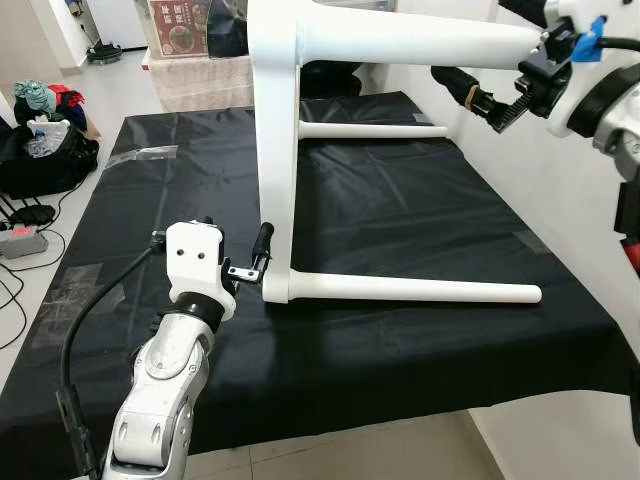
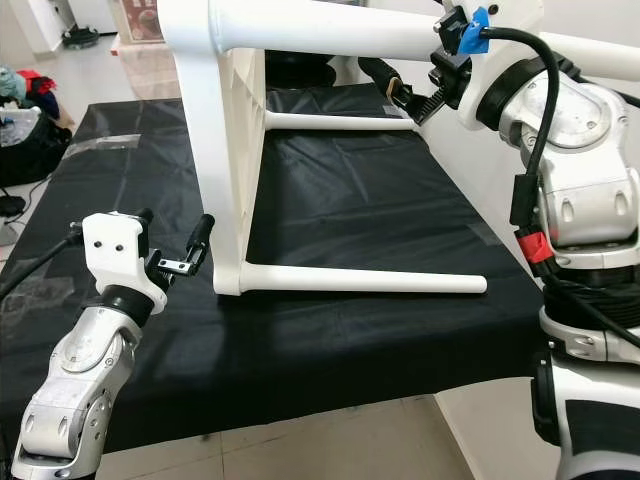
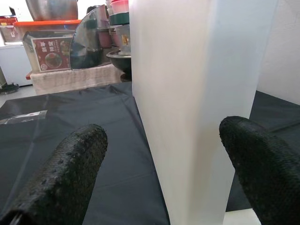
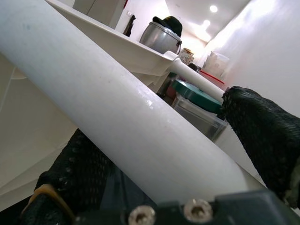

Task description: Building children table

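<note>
- Left hand (image 1: 262,262) sits low at the near bottom corner of the children table (image 1: 275,150), its two black fingers (image 3: 65,173) spread wide with the white top's edge between them; neither pad looks pressed to the plastic, so it has hold of nothing
- Right hand (image 2: 412,92) is up high around the middle of an upper leg (image 2: 330,40), fingers apart on either side of the round tube; the wrist view shows the tube lying between them, loosely straddled, not clamped as far as I can judge
- Children table lies tipped on its side on the black-covered table (image 1: 400,220): its flat top stands as an upright slab just ahead of the left hand, and the legs run out level toward the right hand's side
- Long axis of each leg runs horizontally, from the slab away to the robot's right; the lower near leg (image 1: 420,290) rests on the cloth, free end pointing right
- Risk: with neither hand really gripping, a push at the top leg could topple the slab or swing it round on the cloth
- Risk: a sideways load from the right hand could lever the upper leg in its socket
- Risk: the smooth tube could slip out between the open fingers
</note>
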Robot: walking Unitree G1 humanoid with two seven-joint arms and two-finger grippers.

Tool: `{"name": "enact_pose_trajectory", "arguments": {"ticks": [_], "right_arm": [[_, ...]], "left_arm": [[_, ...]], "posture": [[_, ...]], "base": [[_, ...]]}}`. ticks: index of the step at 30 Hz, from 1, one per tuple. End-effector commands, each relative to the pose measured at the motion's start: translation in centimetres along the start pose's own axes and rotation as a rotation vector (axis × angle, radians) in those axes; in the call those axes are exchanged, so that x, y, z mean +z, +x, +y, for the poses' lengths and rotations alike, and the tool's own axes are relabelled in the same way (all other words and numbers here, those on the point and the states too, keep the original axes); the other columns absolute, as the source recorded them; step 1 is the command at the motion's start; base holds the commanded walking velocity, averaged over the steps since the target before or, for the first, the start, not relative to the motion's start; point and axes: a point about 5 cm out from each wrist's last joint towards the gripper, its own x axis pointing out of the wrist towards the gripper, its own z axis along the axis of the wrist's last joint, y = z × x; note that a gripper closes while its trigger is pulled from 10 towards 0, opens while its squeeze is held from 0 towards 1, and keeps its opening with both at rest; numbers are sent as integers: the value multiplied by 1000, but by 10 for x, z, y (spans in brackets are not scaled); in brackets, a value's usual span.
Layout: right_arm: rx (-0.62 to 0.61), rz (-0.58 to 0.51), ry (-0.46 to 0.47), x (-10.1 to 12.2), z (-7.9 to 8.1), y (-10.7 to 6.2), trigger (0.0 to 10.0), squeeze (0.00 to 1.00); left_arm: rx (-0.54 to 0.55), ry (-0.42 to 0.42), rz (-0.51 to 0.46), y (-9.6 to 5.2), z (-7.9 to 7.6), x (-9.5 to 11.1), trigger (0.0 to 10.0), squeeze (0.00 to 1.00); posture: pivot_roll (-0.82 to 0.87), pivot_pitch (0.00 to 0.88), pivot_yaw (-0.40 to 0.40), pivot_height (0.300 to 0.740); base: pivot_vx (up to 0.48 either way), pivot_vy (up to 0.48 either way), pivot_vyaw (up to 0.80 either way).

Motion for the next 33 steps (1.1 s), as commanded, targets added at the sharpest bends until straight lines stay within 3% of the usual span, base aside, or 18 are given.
{"name": "enact_pose_trajectory", "arguments": {"ticks": [1, 7, 12, 16, 19, 26, 32, 33], "right_arm": [[65, 86, 96, -22, 17, 5, 10000, 0], [96, 27, 61, -15, 24, 7, 10000, 0], [168, -61, 24, -3, 43, 11, 10000, 0], [227, -60, 25, -4, 57, 10, 10000, 0], [227, -60, 25, -4, 57, 10, 10000, 0], [270, -12, 1, -16, 70, 1, 10000, 0], [278, -17, 18, -19, 77, -11, 10000, 0], [289, -30, 31, -17, 80, -12, 10000, 0]], "left_arm": [[9, 5, -9, -2, 1, 2, 10000, 0], [12, 8, -10, -1, 1, 2, 10000, 0], [11, 9, -24, 3, 1, 5, 10000, 0], [-5, 10, -52, 13, -2, 10, 10000, 0], [-5, 10, -52, 13, -2, 10, 10000, 0], [-45, 14, -96, 32, -7, 18, 10000, 0], [-40, 49, -100, 46, -2, 19, 10000, 0], [1, 86, -98, 51, 4, 18, 10000, 0]], "posture": [[-56, 71, -10, 740], [-56, 73, -7, 740], [-48, 71, -11, 740], [-47, 70, -15, 740], [-47, 70, -15, 740], [-61, 69, -10, 740], [-74, 71, 2, 740], [-73, 72, -1, 740]], "base": [[0, 0, 0], [0, 0, 0], [0, 0, 0], [0, 0, 0], [0, 0, 0], [0, 0, 0], [0, 0, 0], [0, 0, 0]]}}
